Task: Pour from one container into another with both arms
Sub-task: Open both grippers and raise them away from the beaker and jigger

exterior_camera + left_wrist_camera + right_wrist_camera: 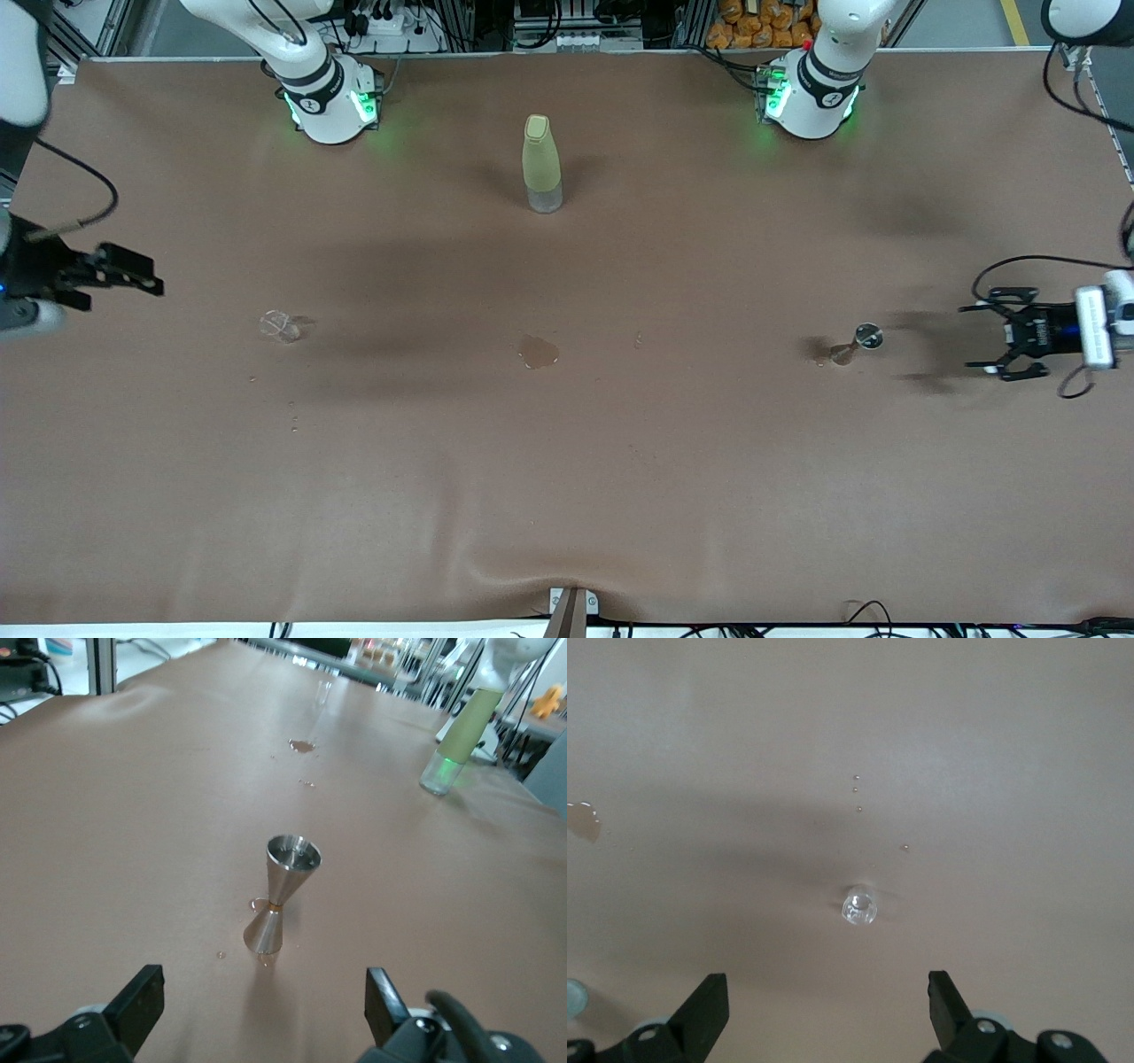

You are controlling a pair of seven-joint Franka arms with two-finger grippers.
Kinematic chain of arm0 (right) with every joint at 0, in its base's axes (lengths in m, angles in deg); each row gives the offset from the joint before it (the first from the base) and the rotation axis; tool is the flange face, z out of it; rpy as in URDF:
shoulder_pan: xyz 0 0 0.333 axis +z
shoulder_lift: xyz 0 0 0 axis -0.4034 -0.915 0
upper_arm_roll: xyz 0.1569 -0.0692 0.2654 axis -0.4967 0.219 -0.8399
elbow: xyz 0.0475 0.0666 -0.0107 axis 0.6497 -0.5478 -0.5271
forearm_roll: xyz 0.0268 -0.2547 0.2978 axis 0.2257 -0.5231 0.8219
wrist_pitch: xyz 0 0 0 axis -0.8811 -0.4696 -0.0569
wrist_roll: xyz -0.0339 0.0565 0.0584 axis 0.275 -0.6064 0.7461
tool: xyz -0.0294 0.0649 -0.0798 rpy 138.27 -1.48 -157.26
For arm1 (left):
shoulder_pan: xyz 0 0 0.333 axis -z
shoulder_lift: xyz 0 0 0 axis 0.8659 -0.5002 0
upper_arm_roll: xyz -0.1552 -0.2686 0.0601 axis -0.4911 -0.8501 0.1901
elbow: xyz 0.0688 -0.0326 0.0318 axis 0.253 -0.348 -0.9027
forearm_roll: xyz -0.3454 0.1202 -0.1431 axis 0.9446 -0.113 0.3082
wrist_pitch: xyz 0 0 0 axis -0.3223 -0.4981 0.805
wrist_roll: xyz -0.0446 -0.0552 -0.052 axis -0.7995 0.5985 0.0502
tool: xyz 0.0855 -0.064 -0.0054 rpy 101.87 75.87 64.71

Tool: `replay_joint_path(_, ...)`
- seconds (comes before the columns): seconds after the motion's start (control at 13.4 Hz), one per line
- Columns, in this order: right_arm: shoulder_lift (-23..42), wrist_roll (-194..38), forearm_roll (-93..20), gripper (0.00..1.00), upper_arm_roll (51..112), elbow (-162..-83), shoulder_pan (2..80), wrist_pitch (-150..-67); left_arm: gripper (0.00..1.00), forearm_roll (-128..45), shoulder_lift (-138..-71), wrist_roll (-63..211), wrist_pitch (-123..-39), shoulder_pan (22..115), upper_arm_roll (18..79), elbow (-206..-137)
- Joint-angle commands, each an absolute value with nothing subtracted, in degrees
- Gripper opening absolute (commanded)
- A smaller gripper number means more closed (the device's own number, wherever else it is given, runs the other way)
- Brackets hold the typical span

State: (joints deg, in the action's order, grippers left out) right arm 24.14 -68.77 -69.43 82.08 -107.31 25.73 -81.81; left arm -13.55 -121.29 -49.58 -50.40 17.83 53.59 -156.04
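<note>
The tiny clear glass cup (282, 326) stands on the brown table toward the right arm's end; the right wrist view shows the cup (858, 906) from above. My right gripper (152, 275) hangs open beside it, apart from it, with nothing between the fingers (709, 1005). The steel hourglass jigger (858, 344) stands upright toward the left arm's end, with small drops at its foot. My left gripper (979, 337) is open and empty just short of the jigger (282, 895), and both fingers (142, 1001) are clear of it.
A tall yellow-green bottle (541, 164) stands mid-table, farther from the front camera. A small puddle (538, 352) lies between cup and jigger. Droplets (857, 793) dot the cloth near the cup. The brown cloth (567, 496) wrinkles at the table's front edge.
</note>
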Motion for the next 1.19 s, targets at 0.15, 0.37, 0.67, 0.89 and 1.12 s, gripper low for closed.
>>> replay_joint_path(0.15,24.97,-69.52,-72.72,1.00,81.44,-100.27,24.85,-75.75,1.00,-18.85,-110.44,-34.36,-50.06,20.61,53.05,-157.68)
replay_joint_path(0.37,24.88,-69.52,-72.02,1.00,81.26,-98.94,22.39,-71.37,1.00,-22.80,-106.39,-30.01,-50.15,20.61,49.64,-157.33)
replay_joint_path(0.67,24.61,-70.05,-71.85,1.00,81.26,-99.02,21.95,-71.26,1.00,-28.68,-101.20,-17.05,-50.15,20.87,44.98,-157.24)
replay_joint_path(0.89,24.61,-71.45,-71.67,1.00,81.18,-98.93,22.12,-71.78,1.00,-32.82,-99.08,-2.29,-50.15,21.05,41.38,-156.45)
replay_joint_path(1.12,24.79,-71.37,-71.67,1.00,81.18,-99.64,22.21,-75.04,1.00,-38.27,-98.03,11.09,-50.24,21.05,37.33,-155.23)
